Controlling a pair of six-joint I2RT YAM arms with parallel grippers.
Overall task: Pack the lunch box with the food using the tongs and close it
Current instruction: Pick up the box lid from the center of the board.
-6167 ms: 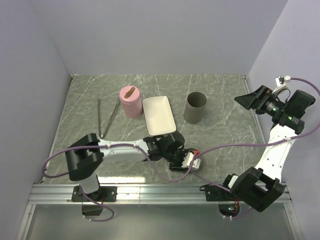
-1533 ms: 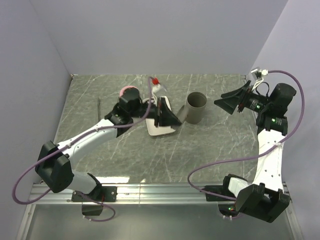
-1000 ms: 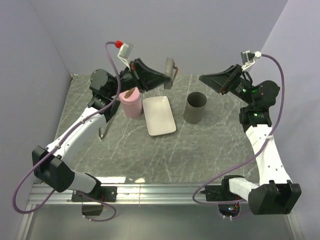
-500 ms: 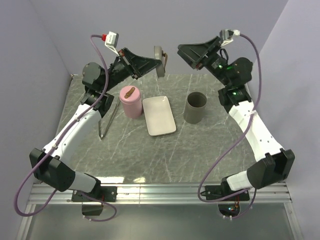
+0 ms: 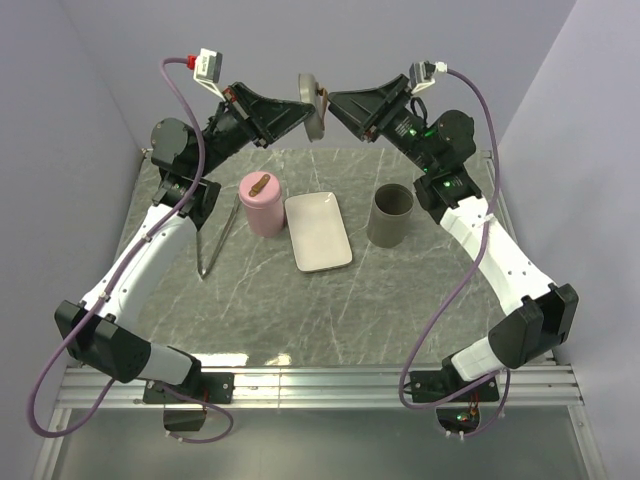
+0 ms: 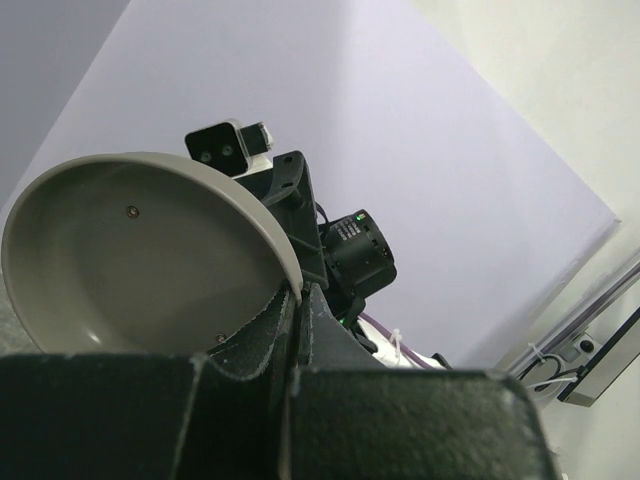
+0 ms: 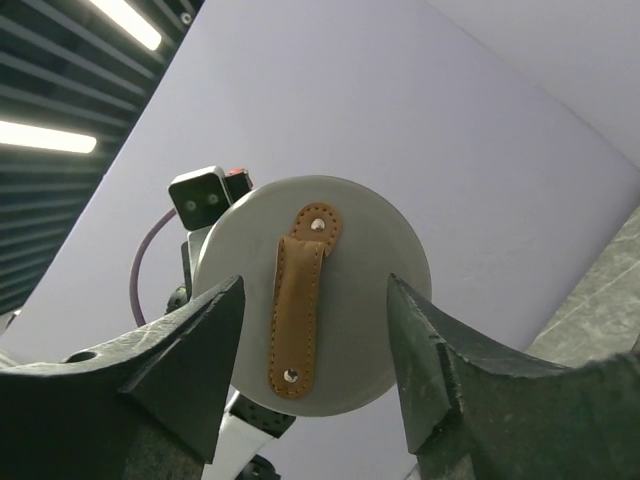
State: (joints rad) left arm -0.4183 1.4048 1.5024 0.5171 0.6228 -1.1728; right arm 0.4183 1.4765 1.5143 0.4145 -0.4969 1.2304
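High above the table, my left gripper (image 5: 303, 112) is shut on the rim of a round grey lid (image 5: 312, 103) and holds it on edge. In the left wrist view the fingertips (image 6: 298, 295) pinch the lid (image 6: 130, 250) at its hollow underside. My right gripper (image 5: 335, 103) faces the lid's top and is open. Its two fingers stand either side of the lid's brown leather strap (image 7: 295, 300), apart from it. The grey cylindrical lunch box (image 5: 392, 214) stands open on the table. A brown leather strap is fixed on top of a pink container (image 5: 262, 205). The tongs (image 5: 218, 236) lie left of it.
A white rectangular tray (image 5: 318, 231) lies between the pink container and the lunch box. Purple cables hang from both arms. Walls close in the table at the back and both sides.
My left arm lifted the lid from the tray area up to the back. The right arm swung left to meet it, and its jaws have narrowed around the lid's strap.
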